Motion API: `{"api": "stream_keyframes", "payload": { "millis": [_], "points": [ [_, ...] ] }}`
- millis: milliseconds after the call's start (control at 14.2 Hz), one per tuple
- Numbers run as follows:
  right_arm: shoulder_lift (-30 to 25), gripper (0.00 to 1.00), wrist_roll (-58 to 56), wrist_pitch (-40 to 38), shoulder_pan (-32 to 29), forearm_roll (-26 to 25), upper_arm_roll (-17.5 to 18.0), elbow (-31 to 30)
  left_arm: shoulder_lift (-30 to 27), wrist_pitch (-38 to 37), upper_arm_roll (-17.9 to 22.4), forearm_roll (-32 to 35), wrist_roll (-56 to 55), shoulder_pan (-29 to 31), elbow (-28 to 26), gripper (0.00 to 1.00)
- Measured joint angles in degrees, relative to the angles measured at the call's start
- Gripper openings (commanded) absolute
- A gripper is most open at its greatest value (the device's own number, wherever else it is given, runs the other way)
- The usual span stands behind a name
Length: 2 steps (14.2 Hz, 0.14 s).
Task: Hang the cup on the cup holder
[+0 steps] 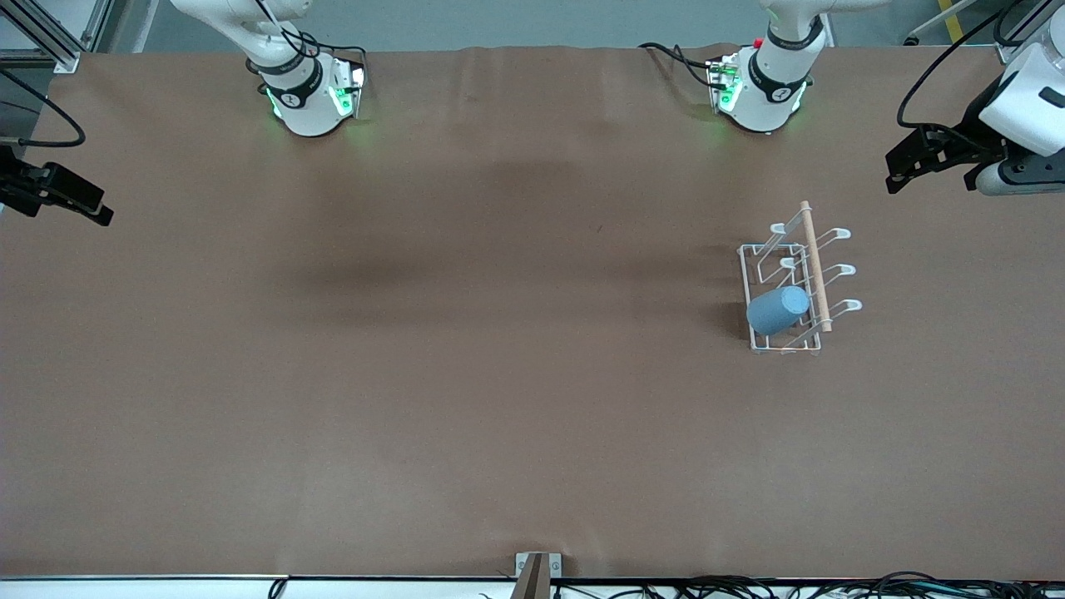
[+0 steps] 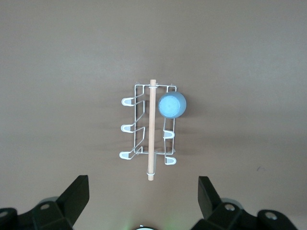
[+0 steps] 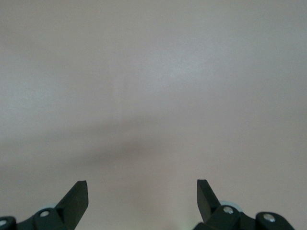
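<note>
The light blue cup (image 1: 778, 309) sits tilted over a prong of the white wire cup holder (image 1: 814, 264), on the prong nearest the front camera in the row toward the right arm's end. No gripper touches it. My left gripper (image 1: 930, 178) is open and empty, raised over the table edge at the left arm's end, apart from the rack. Its wrist view looks down on the cup holder (image 2: 152, 129) and the cup (image 2: 171, 105), with the left gripper (image 2: 144, 186) empty. My right gripper (image 1: 65, 206) is open and empty, waiting over the table's opposite end; its wrist view shows the right gripper (image 3: 142, 186) over bare table.
The brown table cover (image 1: 499, 333) stretches between the arms. Both arm bases (image 1: 312, 91) stand along the table edge farthest from the front camera. A small bracket (image 1: 537, 570) and cables lie at the edge nearest the front camera.
</note>
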Motion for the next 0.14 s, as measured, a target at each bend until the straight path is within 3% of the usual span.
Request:
{"api": "stream_keyframes", "payload": {
  "millis": [141],
  "points": [
    [0.0,1.00,0.0,0.0,0.0,0.0,0.0,0.0,0.2,0.0,0.0,0.0,0.0,-0.1,0.2,1.00]
  ]
}}
